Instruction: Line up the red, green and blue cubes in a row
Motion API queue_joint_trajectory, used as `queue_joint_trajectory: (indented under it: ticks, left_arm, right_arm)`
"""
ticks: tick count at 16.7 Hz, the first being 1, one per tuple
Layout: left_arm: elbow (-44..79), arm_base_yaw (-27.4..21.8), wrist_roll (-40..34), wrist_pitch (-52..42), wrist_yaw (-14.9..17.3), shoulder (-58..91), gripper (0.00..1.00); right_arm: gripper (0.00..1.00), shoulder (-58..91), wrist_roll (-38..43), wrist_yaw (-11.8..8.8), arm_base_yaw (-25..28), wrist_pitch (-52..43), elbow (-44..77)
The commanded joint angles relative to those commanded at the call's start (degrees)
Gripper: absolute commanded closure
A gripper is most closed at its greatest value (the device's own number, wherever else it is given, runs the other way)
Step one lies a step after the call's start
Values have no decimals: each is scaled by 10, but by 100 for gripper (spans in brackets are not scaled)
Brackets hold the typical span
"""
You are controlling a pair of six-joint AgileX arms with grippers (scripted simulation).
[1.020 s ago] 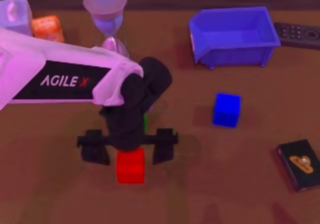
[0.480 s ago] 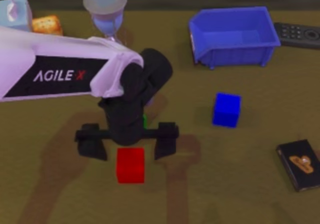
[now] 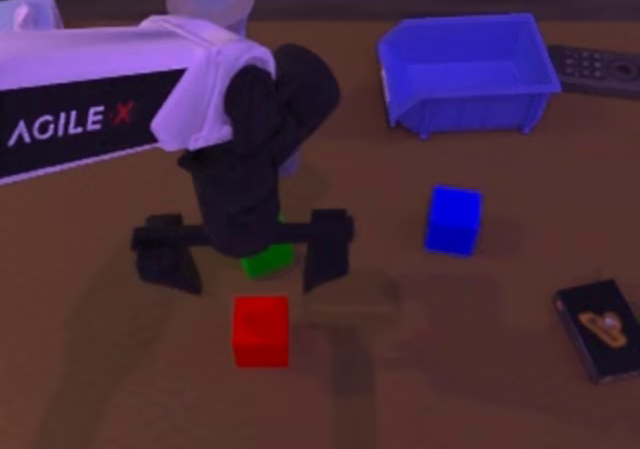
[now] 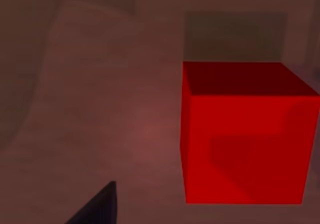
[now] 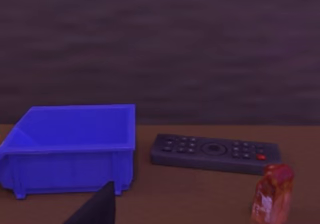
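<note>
Three matte cubes: red cube [image 3: 261, 330] beneath left gripper's [image 3: 246, 251] spread fingers; green cube [image 3: 268, 260]; blue cube [image 3: 453, 220].

White left arm [image 3: 110, 79], black "AGILE X" panel, black claw [image 3: 243, 252]

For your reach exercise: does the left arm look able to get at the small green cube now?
Probably yes. The left hand hangs open directly above the small matte red cube, fingers either side; the small green cube sits close by.
</note>
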Motion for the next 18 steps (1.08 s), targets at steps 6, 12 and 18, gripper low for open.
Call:
queue_joint_trajectory:
  ticks: [6, 12, 18]
  left_arm:
    - [32, 2, 62, -10, 0, 28, 0]
    - [126, 28, 304, -47, 3, 105, 0]
    - [222, 62, 608, -83, 7, 178, 0]
  right_arm:
    - [0, 0, 0, 0, 0, 0, 0]
    - [0, 0, 0, 0, 0, 0, 0]
    - [0, 0, 0, 0, 0, 0, 0]
